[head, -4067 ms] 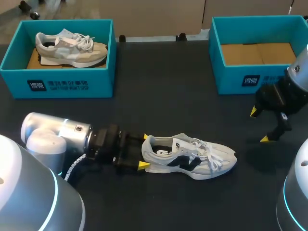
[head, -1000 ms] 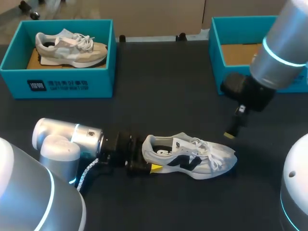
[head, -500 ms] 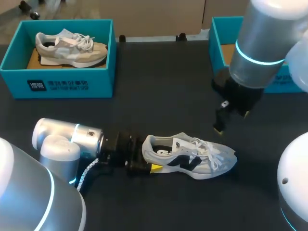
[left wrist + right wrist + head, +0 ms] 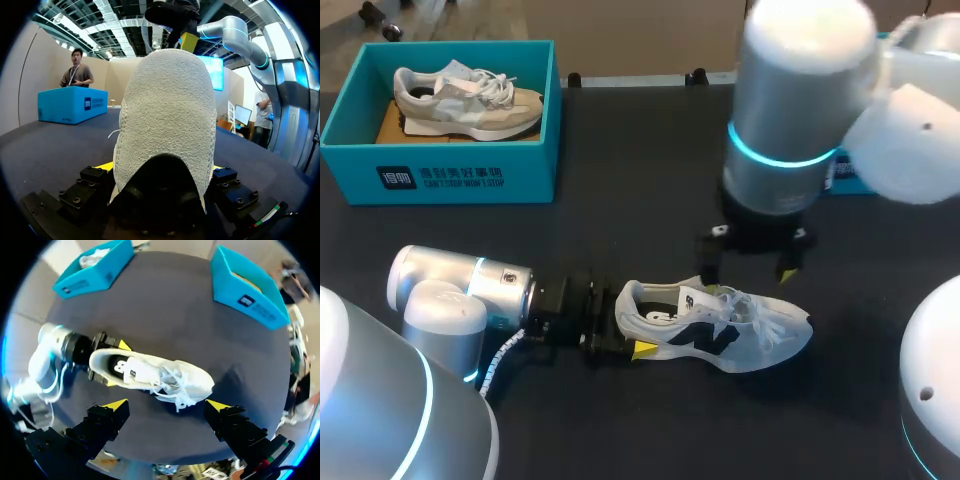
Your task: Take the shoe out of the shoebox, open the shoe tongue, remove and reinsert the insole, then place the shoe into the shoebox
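**Head view: white sneaker held at the heel, second tool spread above its laces**

Head view shows the white sneaker (image 4: 720, 325), with a navy logo on its side, lying upright on the dark worktop (image 4: 620, 200) near the front edge, heel toward the left arm (image 4: 450, 300) and toe pointing the other way. The left tool (image 4: 630, 322) lies low along the worktop and is clenched on the sneaker's heel, one yellow tip showing against the near side of the heel. In the left wrist view the pale, textured heel (image 4: 167, 115) fills the space between the left tool's (image 4: 162, 170) two fingers, with a yellow tip pressed against each side.

The right arm (image 4: 790, 100) reaches in from the right and stands nearly vertical over the sneaker. The right tool (image 4: 748, 268) points downward just above the tongue and laces (image 4: 765, 325), its fingers spread wide and gripping nothing. From the right wrist view, the sneaker (image 4: 150, 372) lies under and ahead of the right tool (image 4: 166, 405), apart from both tips.

At the worktop's far left, the far-left shoebox (image 4: 470, 170), teal, holds a beige sneaker (image 4: 465, 100). The far-right shoebox (image 4: 250, 285), also teal, shows a brown cardboard floor; in the head view the right arm covers most of it.
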Robot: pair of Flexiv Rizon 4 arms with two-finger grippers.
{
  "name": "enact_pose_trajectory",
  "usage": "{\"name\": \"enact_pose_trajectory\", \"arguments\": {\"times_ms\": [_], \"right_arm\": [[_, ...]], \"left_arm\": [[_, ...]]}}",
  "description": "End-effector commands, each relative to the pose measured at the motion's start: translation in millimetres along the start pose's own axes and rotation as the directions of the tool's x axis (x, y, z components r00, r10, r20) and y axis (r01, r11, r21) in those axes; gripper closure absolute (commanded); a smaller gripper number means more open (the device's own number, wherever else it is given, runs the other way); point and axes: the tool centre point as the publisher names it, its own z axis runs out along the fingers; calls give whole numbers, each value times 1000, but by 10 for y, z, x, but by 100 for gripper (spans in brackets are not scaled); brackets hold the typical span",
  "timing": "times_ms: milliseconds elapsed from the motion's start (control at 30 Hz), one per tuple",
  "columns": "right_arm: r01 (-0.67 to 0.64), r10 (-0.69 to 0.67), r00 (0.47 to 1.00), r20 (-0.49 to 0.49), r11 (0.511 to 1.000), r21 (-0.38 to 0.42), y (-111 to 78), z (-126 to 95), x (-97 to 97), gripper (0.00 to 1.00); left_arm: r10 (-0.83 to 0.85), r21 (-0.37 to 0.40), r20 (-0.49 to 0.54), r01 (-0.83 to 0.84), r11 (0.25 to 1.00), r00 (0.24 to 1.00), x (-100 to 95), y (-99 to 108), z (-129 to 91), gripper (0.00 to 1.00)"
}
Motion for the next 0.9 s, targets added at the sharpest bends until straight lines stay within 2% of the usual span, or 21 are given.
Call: {"name": "enact_pose_trajectory", "arguments": {"times_ms": [33, 333, 367, 600, 900], "right_arm": [[-148, 146, 973, 181, 989, 1, 65, 108, 300, 0], [-148, 146, 973, 181, 989, 1, 65, 108, 300, 0], [-144, 145, 973, 177, 989, -17, 65, 106, 329, 0], [-210, 204, 939, 276, 978, -7, -23, 92, 579, 0], [-249, 226, 904, 363, 968, 16, -49, 196, 723, 0]], "left_arm": [[-2, -3, 0, 2, 1000, 1000, -4, 66, 20, 100], [-2, -3, 0, 2, 1000, 1000, -4, 66, 20, 100], [-2, -3, 0, 2, 1000, 1000, -4, 66, 20, 100], [-2, -3, 0, 2, 1000, 1000, -4, 66, 20, 100], [-2, -3, 0, 2, 1000, 1000, -4, 66, 20, 100]]}}
